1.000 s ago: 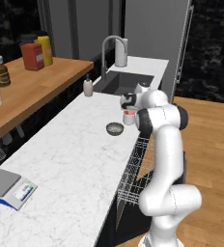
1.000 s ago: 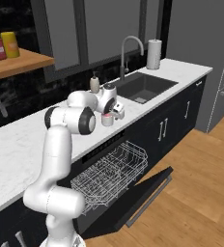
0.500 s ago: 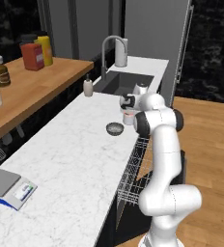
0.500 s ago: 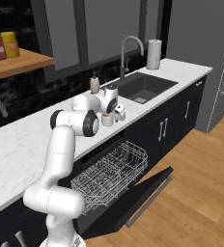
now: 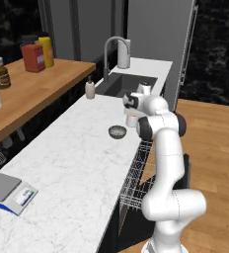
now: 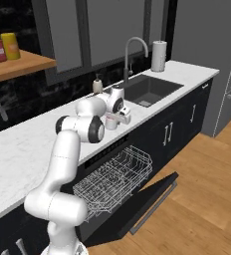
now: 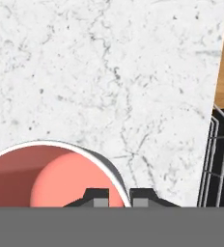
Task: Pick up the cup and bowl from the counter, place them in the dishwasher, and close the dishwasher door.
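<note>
Two jaws pinch the rim of the cup (image 7: 46,176) on the marble tabletop (image 7: 109,72); the grey bowl (image 5: 117,131) sits just beside them, the dishwasher rack (image 6: 115,182) below.

Rendered scene under even, diffuse light with no visible source. The counter (image 5: 77,163) is bright without glare; the backsplash and cabinets are near black. Shadows are soft and faint. Both base views look slightly soft and pixelated; the hand view is sharper, without edge distortion.
</note>
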{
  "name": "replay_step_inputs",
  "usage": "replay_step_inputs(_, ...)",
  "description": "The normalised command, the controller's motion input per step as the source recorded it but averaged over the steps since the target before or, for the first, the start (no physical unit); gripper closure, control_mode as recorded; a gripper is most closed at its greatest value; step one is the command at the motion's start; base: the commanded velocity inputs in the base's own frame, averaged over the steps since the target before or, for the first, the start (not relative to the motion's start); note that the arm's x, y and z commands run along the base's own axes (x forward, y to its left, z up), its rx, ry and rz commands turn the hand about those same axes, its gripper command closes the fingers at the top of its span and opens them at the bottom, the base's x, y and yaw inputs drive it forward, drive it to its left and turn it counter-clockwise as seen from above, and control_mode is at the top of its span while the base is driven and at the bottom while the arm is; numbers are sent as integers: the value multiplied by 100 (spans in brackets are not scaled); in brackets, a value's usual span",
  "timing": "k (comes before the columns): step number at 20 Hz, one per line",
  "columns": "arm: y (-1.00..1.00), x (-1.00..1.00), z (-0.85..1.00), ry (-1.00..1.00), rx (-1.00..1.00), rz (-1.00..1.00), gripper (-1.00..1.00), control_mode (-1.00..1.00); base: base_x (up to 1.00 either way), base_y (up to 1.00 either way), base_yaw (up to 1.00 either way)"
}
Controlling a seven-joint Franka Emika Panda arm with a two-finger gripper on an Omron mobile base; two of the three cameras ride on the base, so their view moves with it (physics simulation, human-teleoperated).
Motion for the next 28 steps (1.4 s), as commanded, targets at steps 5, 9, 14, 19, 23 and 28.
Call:
replay_step_inputs(5,-34,-63,-2,0,7,-9,100,-100,0,0,0)
replay_step_inputs(9,-77,-100,-1,0,13,-10,100,-100,0,0,0)
replay_step_inputs(14,-78,-100,-23,-9,9,-11,100,-100,0,0,0)
replay_step_inputs(19,-73,-100,-47,-4,4,-9,100,-100,0,0,0)
replay_step_inputs(23,-36,-35,-91,11,9,-2,100,-100,0,0,0)
replay_step_inputs(28,-6,8,-100,13,21,0,100,-100,0,0,0)
